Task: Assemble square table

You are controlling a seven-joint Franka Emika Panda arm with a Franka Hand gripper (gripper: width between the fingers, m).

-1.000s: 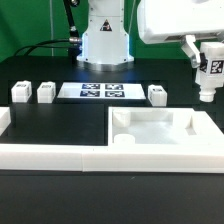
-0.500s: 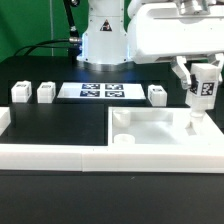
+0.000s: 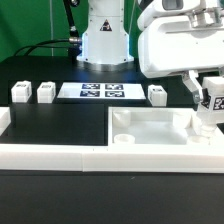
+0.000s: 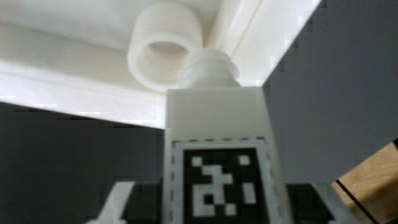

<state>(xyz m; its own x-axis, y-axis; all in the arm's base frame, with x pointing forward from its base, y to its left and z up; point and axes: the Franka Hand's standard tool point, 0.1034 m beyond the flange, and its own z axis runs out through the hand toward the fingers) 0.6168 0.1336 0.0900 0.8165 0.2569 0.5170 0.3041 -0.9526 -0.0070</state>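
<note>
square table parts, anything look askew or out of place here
Nothing damaged or spilled. Three loose legs lie on their sides near the marker board. One off note: the fourth leg, held in the gripper, has its tip beside the slab's corner socket, not in it.

Desk (image 3: 60, 125): black, flat, matte.
Marker board (image 3: 101, 91): lies flat at the back, centre.
Legs: three white tagged blocks in the back row. The outer leg (image 3: 19, 93) and inner leg (image 3: 45, 92) lie close together at the exterior view's left of the board. The third leg (image 3: 157, 94) lies just to its right.
Square slab (image 3: 150, 113): front, exterior view's right, rim upward.
Border wall (image 3: 50, 156): low, white, along the front edge, against the slab.
</note>
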